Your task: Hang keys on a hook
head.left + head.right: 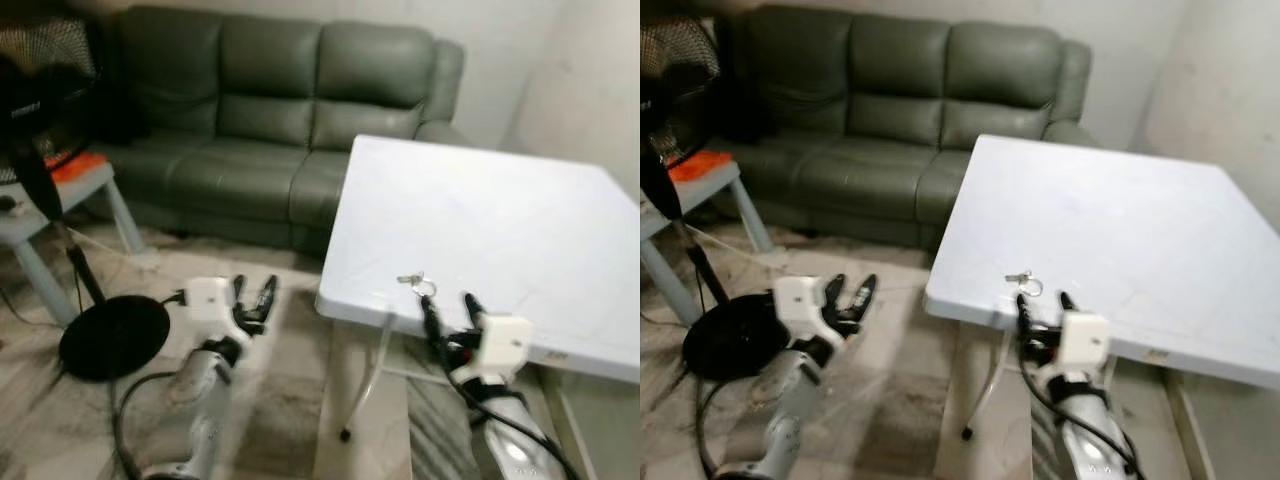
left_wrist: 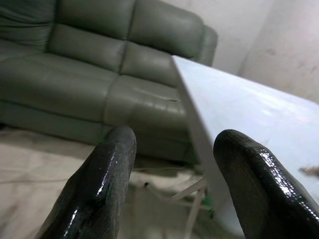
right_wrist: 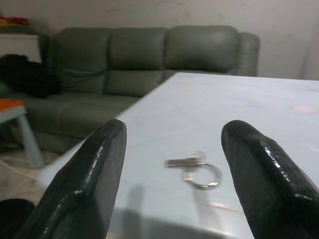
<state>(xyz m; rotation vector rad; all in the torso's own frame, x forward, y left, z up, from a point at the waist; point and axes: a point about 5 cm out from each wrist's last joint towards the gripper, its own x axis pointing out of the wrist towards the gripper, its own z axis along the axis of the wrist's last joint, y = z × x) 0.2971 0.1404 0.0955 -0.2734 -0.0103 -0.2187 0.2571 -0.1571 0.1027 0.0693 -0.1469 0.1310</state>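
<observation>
A small key on a metal ring [image 1: 416,283] [image 3: 194,168] lies near the front left corner of the white table [image 1: 500,230]. My right gripper [image 1: 447,306] [image 1: 1043,303] is open at the table's front edge, just short of the keys, with its two black fingers [image 3: 94,174] pointing toward them and nothing between them. My left gripper [image 1: 254,293] [image 1: 850,290] is open over the floor, left of the table, holding nothing. Its fingers [image 2: 104,179] face the sofa and the table's side.
A green leather sofa [image 1: 270,120] stands behind the table. A black standing fan [image 1: 40,120] with a round base [image 1: 113,335] is at the left, beside a pale side table [image 1: 60,195] carrying something orange. A wall [image 1: 590,80] rises at the right.
</observation>
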